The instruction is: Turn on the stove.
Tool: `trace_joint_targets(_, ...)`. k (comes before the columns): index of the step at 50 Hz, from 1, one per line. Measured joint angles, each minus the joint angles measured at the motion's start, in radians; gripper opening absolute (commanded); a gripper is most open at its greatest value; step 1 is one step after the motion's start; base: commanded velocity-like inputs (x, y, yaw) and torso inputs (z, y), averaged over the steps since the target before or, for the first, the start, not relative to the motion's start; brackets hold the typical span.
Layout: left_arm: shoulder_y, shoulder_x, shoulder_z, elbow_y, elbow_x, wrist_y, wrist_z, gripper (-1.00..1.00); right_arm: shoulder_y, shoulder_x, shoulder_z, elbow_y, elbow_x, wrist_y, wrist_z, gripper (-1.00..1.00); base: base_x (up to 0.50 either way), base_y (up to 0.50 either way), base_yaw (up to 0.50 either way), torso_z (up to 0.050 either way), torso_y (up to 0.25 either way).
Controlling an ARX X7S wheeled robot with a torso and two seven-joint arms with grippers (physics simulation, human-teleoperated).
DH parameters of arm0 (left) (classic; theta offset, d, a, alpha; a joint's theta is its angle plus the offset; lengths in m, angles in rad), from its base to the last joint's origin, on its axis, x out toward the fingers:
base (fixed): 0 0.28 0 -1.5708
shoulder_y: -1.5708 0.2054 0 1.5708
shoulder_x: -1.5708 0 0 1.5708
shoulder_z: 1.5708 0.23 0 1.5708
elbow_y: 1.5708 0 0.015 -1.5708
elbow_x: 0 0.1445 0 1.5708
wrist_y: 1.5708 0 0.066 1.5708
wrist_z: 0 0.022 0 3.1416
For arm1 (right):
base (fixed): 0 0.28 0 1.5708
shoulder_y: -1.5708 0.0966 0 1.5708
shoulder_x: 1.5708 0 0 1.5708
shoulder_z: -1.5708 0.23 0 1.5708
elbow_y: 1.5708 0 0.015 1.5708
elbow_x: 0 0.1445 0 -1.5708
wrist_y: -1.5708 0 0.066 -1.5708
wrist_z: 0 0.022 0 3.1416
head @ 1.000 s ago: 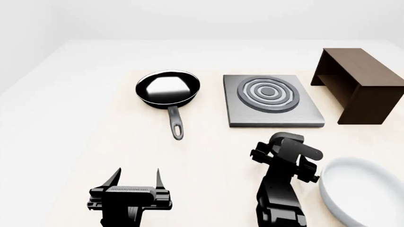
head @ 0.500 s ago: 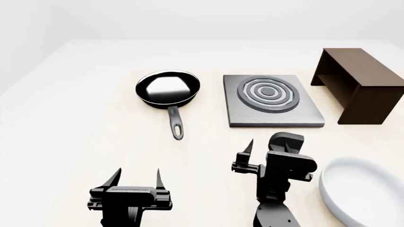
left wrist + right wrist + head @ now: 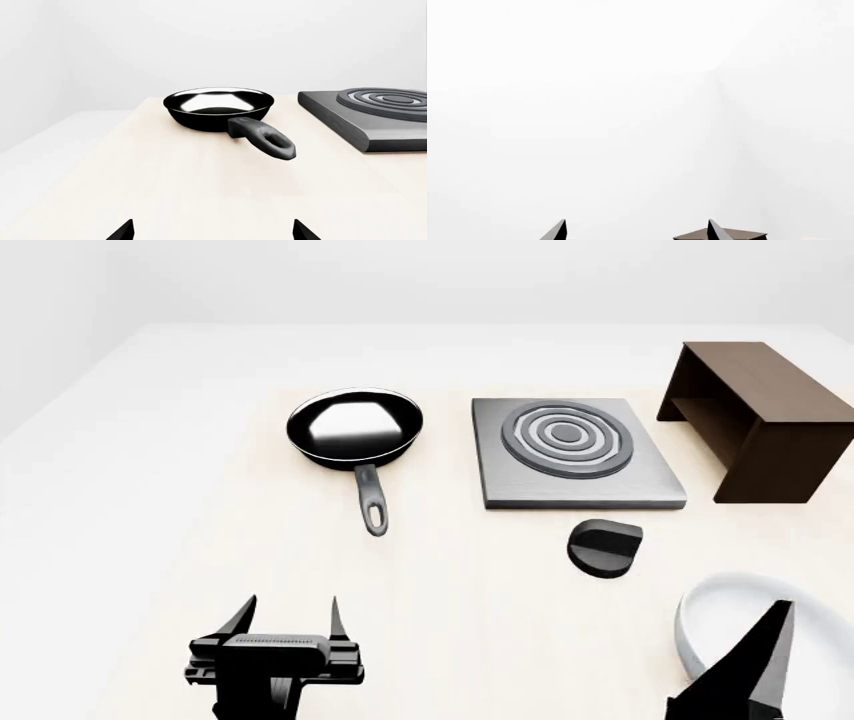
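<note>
Head view first: we see the stove [image 3: 577, 453], a flat grey square slab with dark concentric burner rings, lying on the pale table [image 3: 160, 470] toward the far right of the work area. Its small black round knob [image 3: 605, 546] sits apart from the slab, just in front of its near edge, with nothing touching it. To the stove's left, near but not touching, lies the black frying pan [image 3: 355, 428], its handle pointing back toward us. A brown wooden box [image 3: 754, 420] stands just to the stove's right, and the rim of a white bowl [image 3: 707, 625] curves in at the lower right.

Our left gripper [image 3: 287, 622] hovers low over the table at the lower left, well apart from pan and stove, its two fingers spread wide with nothing between them. The left wrist view agrees: the fingertips [image 3: 123, 231] stand far apart at the frame's edge, with the pan [image 3: 219, 107] and a corner of the stove [image 3: 373, 117] ahead.

Our right gripper [image 3: 747, 670] shows only as a dark pointed shape at the lower right corner, in front of the bowl (we cannot judge its spread from there). The right wrist view settles it: two fingertips [image 3: 558, 231] stand well apart, empty, aimed at a blank white wall, with the top of the box [image 3: 724, 234] just visible.
</note>
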Motion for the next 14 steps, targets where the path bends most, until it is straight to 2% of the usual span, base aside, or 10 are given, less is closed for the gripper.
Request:
trace_joint_targets(6, -0.001, -0.002, 0.003, -0.001, -0.002, 0.000, -0.002, 1.00, -0.067, -0.005, 0.030, -0.034, -0.053, -0.120, 0.005, 1.00, 0.00, 0.00, 0.00, 0.000, 0.000)
trace_joint_targets(14, -0.002, -0.004, 0.007, -0.001, -0.003, 0.001, -0.005, 1.00, -0.091, -0.008, 0.041, -0.048, -0.089, -0.178, 0.006, 1.00, 0.00, 0.00, 0.00, 0.000, 0.000)
